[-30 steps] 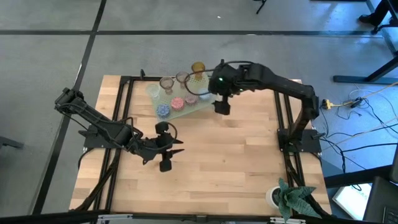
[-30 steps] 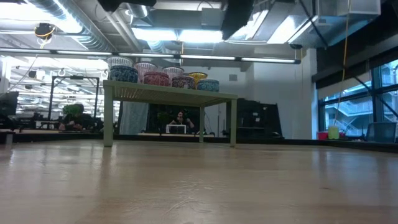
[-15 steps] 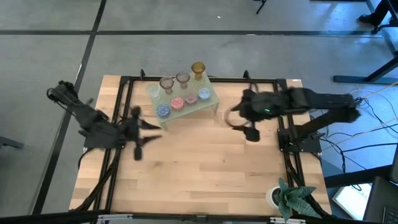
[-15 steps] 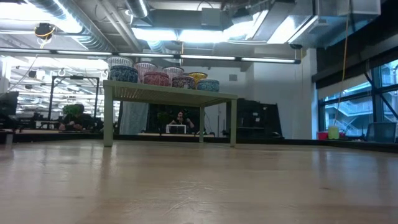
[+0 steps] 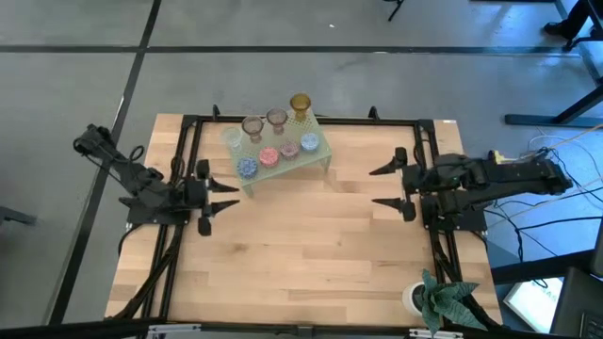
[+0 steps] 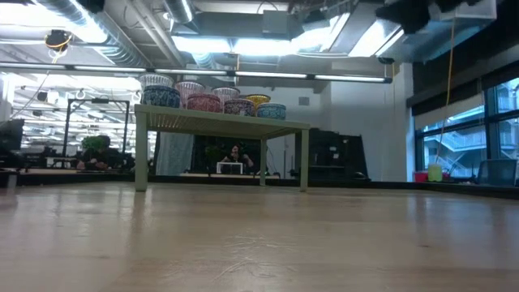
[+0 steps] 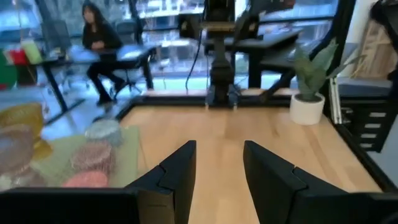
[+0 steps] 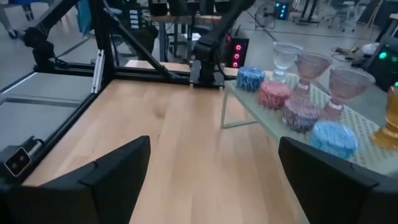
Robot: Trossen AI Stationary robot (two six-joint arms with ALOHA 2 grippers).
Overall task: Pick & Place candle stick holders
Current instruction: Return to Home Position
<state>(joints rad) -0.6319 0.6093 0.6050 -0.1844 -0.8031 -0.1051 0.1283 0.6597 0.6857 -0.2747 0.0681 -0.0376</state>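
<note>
Several small glass candle stick holders stand on the top of the pale green perforated rack (image 5: 279, 151) at the table's far middle: blue (image 5: 247, 167), pink (image 5: 268, 155), mauve (image 5: 289, 148), light blue (image 5: 309, 142), two stemmed ones (image 5: 252, 125) and an amber one (image 5: 300, 102). They also show in the right wrist view (image 8: 300, 115) and the low view (image 6: 204, 101). My left gripper (image 5: 226, 196) is open and empty near the table's left side. My right gripper (image 5: 377, 187) is wide open and empty near the right side.
A white pot with a green plant (image 5: 424, 299) stands at the near right corner. Black frame rails (image 5: 188, 151) run along the table's left, far and right edges. Bare wooden table (image 5: 301, 245) lies between the arms. A person (image 7: 99, 43) sits beyond the table.
My right gripper has drawn back from beside the rack toward the table's right edge and now lies level, pointing left. My left gripper has gone from the table's middle toward the left edge. The holders and the rack have stayed where they were.
</note>
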